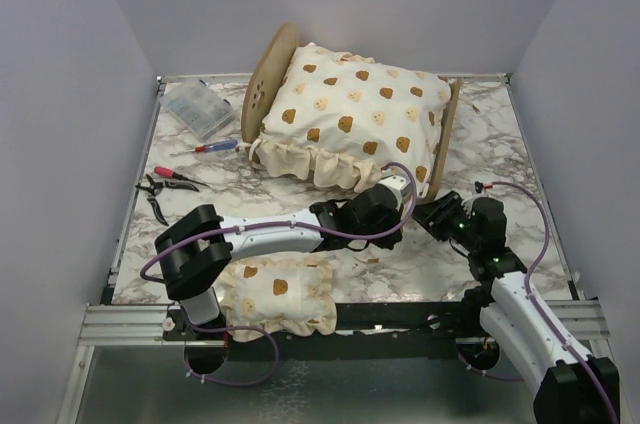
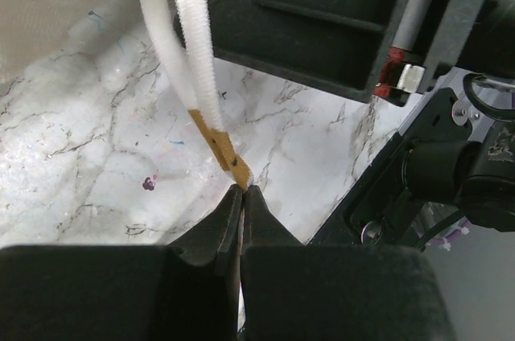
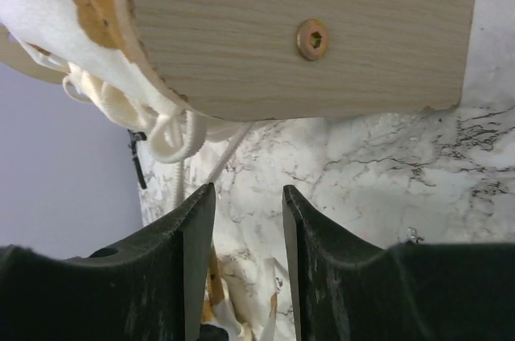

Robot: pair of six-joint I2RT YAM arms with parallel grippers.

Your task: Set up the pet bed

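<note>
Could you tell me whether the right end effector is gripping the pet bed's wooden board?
No: the right end effector stands open, its fingertips apart and short of the wooden board of the pet bed.

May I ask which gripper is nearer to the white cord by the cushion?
Left. The left gripper pinches the tan tip of the white cord; the right gripper hangs open facing the footboard, beside it.

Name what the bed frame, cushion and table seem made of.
Bed frame: unpainted light wood, visible grain, likely plywood.
Cushion: cream printed fabric, ruffled, soft-looking.
Table: smooth marble pattern, grey veins; stone or laminate, cannot tell.
</note>
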